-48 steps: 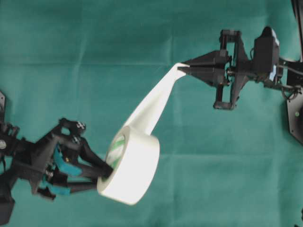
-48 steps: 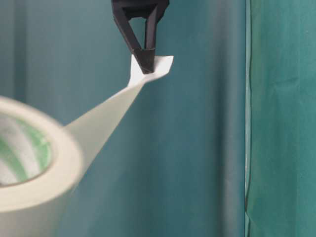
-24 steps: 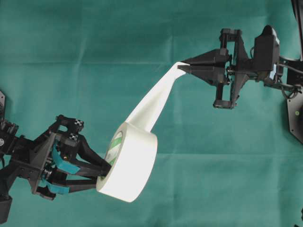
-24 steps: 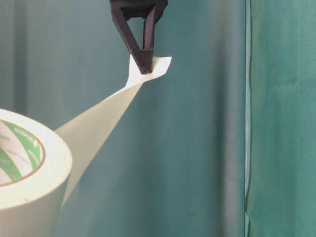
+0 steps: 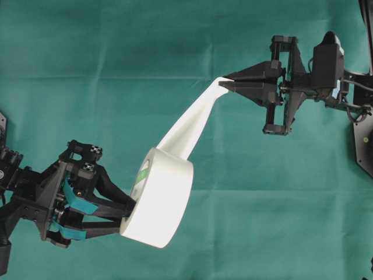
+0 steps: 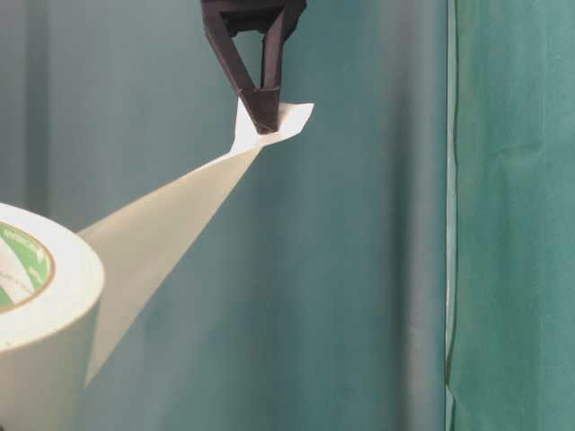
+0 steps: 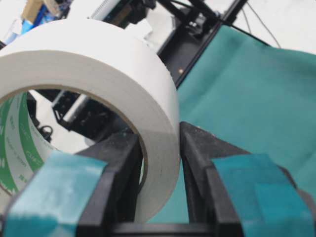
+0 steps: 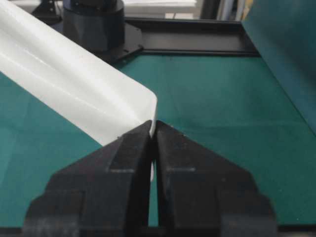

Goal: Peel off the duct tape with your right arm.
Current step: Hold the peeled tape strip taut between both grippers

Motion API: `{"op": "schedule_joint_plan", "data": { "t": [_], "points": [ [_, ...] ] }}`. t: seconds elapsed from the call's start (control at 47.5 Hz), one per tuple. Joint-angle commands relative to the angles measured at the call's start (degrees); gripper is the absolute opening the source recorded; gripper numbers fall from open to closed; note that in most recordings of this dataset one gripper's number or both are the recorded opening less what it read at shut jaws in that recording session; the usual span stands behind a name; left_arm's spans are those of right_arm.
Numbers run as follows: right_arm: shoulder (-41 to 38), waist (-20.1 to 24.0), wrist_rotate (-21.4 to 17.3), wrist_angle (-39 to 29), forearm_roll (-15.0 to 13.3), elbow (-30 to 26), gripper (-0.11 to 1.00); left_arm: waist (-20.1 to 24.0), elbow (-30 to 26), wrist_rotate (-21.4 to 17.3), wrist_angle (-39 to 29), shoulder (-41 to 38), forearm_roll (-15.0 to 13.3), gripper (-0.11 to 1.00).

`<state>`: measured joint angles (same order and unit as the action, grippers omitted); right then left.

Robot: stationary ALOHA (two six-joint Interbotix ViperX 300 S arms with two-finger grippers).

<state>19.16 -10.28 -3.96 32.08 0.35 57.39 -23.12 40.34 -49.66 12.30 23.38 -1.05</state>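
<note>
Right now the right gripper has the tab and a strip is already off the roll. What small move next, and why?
Probably draw the right gripper a little farther from the duct tape, jaws kept shut. The tab sits pinched at its fingertips, the peeled strip runs taut to the roll, and the left gripper clamps the roll's wall.

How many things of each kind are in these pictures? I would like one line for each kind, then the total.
Tape rolls: 1, the duct tape
Claws: 2, the left claw and the right claw
Cloths: 1, the green cloth
Total: 4
</note>
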Motion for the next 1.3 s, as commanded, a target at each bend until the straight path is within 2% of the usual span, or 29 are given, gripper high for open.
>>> {"op": "schedule_joint_plan", "data": {
  "t": [0.0,0.379,0.652,1.283],
  "points": [
    [0.3,-2.0,0.0,-0.1,0.7,0.3,-0.1,-3.0,-1.8,-0.4,2.3,1.8,0.2,0.21],
    [0.3,-2.0,-0.1,0.0,0.8,0.9,-0.1,-2.8,-1.9,-3.3,3.8,2.5,0.2,0.21],
    [-0.4,-2.0,-2.0,0.0,0.8,1.4,-0.1,-2.7,-1.8,-3.3,4.9,2.9,0.2,0.21],
    [-1.4,-2.0,-2.4,0.0,0.8,3.0,-0.1,-1.7,-1.1,-3.2,5.5,3.4,0.2,0.21]
  ]
}}
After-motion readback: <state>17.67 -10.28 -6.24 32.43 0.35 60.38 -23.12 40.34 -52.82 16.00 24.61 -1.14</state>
